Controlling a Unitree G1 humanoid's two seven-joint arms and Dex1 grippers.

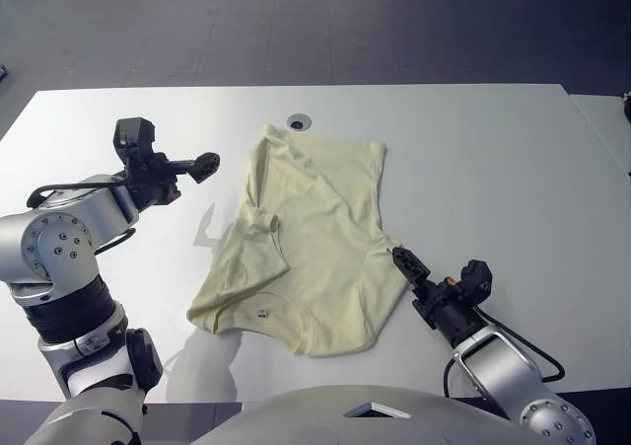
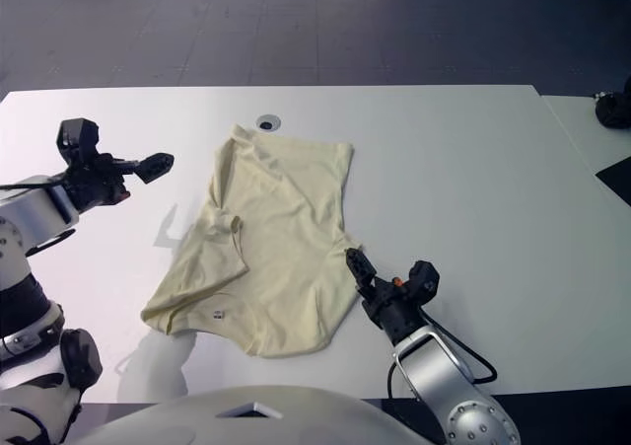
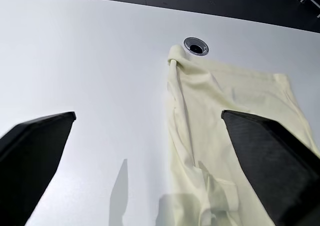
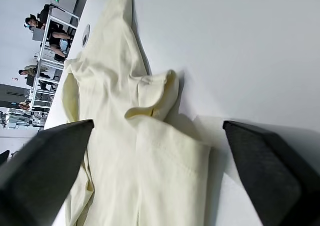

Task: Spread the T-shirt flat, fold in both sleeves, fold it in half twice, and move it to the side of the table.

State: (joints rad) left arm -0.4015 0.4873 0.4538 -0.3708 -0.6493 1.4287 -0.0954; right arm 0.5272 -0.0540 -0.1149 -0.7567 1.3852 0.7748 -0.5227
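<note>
A pale yellow T-shirt (image 1: 306,238) lies rumpled in the middle of the white counter (image 1: 493,169), collar end towards the robot and hem at the far side. The far left corner of the hem sits just beside a round cable hole (image 1: 299,121) in the counter. The shirt's left side is folded in on itself, with a bunched sleeve (image 1: 261,218) lying on top of the body. The other sleeve (image 4: 155,93) is crumpled at the right edge.

The left gripper (image 1: 205,165) hovers above the counter to the left of the shirt, near its far half but apart from the cloth. Its fingers (image 3: 35,146) are spread wide and hold nothing.

The right gripper (image 1: 404,262) is low at the shirt's near right edge, just beside the crumpled sleeve — whether it touches the cloth I cannot tell. Its fingers (image 4: 50,156) are also spread wide, with the fabric showing between them.
</note>
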